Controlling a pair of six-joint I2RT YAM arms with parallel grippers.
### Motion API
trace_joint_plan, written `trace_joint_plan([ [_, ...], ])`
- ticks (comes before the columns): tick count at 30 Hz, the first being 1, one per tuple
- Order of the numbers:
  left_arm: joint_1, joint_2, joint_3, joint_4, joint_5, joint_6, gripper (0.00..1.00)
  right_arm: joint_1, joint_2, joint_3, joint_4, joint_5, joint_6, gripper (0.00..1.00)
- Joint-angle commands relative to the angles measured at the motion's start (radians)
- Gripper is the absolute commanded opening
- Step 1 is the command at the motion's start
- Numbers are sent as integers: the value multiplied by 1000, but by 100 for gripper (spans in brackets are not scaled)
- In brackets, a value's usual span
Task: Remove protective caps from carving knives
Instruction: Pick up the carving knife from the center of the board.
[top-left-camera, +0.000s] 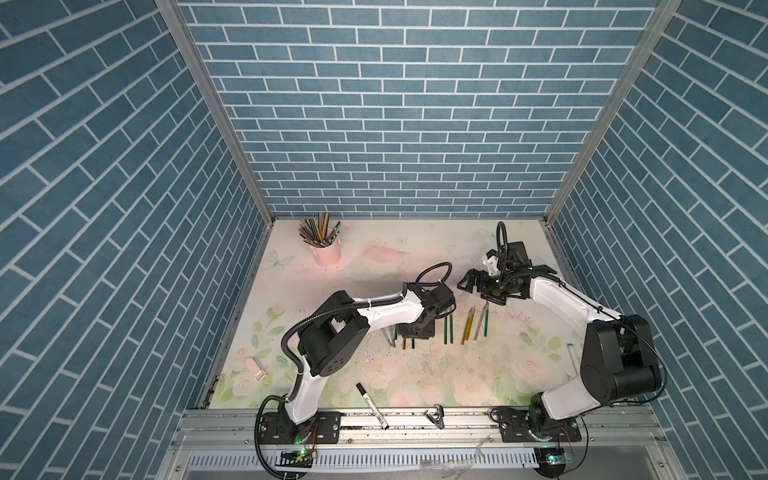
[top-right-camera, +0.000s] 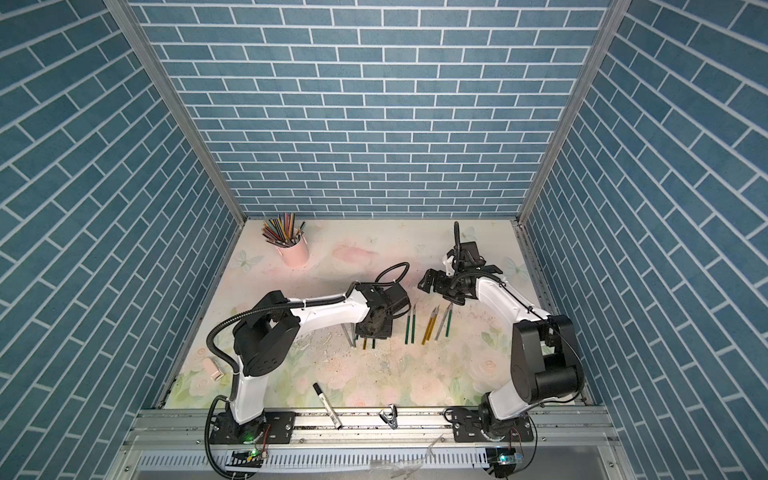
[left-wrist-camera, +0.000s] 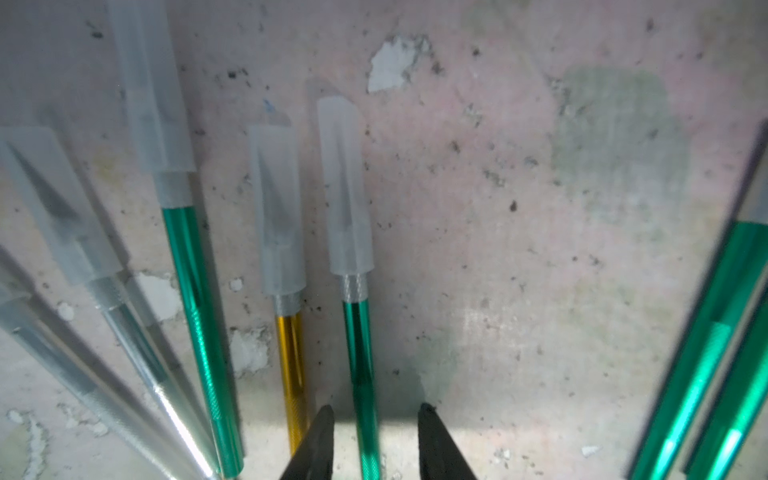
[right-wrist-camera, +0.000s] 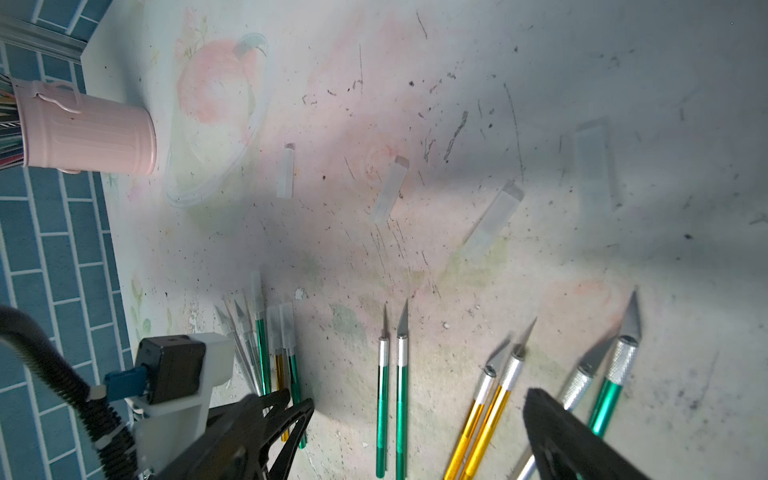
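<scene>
Lying bare in a row, tips exposed: six knives. Lying loose beyond them: four caps showing, more possibly hidden. Waiting beside the row, tips covered: about five capped knives. Straddling one green knife at the handle, jaws apart and not yet clamping: left gripper. Hovering over the bare row, spread wide, carrying nothing: right gripper. Judging by count, standing roughly half done

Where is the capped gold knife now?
Left wrist view: the capped gold knife lies beside the capped green knife between the left gripper's jaws, left of the bare knives.
</scene>
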Motion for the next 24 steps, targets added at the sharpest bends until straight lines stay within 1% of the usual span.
trace_joint_plan([
  [1,0,15,16,-9,-11,-1,33,-6,12,-10,1,-16,9,98],
  [14,18,20,-50,63,43,-23,27,-12,16,-6,1,-22,10,98],
  [20,21,43,-55,66,45,-20,25,-15,25,-2,-3,-28,9,98],
  [24,20,65,-51,41,21,-18,22,-17,31,2,-2,-40,10,98],
])
